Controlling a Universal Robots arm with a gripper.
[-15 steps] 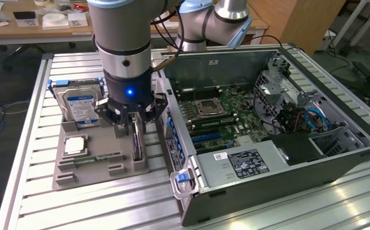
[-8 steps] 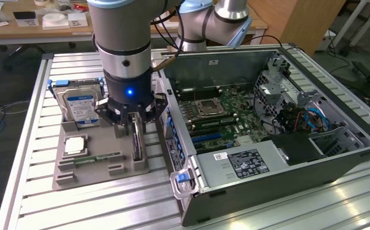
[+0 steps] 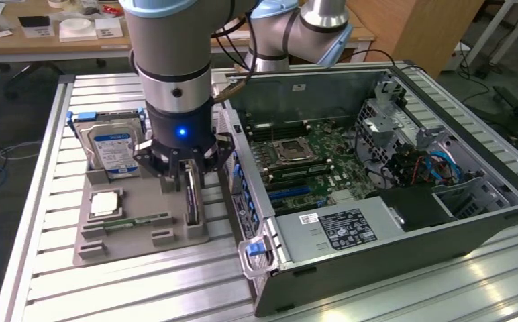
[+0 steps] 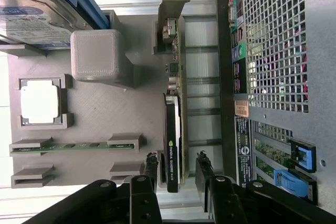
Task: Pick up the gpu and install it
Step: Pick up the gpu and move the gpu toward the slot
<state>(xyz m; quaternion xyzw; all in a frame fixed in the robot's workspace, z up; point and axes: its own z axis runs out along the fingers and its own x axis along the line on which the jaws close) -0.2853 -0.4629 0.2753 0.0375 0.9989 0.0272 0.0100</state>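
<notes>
The gripper [image 4: 177, 167] hangs directly over the gpu [image 4: 172, 140] with its jaws spread fairly wide, one dark finger [image 4: 151, 167] on each side of the card. A little daylight shows between each finger and the card's faces, so nothing is held. The gpu is not yet picked up. It stands on its long edge in a slot of the grey tray [image 4: 105, 124], and its thin dimension lies across the gap between the jaws. Its long axis runs straight away from the fingers, from the dark, labelled part between them to the silvery bracket [image 4: 171, 3] at the far end. That axis also lies parallel to the nearby rear panel of the computer case [image 4: 273, 51]. In the exterior view, the gripper [image 3: 187, 176] sits low over the tray [image 3: 93, 251], and the gpu [image 3: 191, 201] shows as a dark upright sliver just under it. Beyond the card, the tray also holds a memory stick [image 4: 73, 146] lying in its own slot, a square processor chip [image 4: 39, 103] in a frame and a plain grey block [image 4: 97, 56]. A hard drive [image 3: 111, 147] with a blue and white label stands at the tray's far end. On the exterior view's right, just beside the tray, the computer case [image 3: 500, 184] lies on its side with its cover off, and its motherboard [image 3: 317, 151] is exposed.
</notes>
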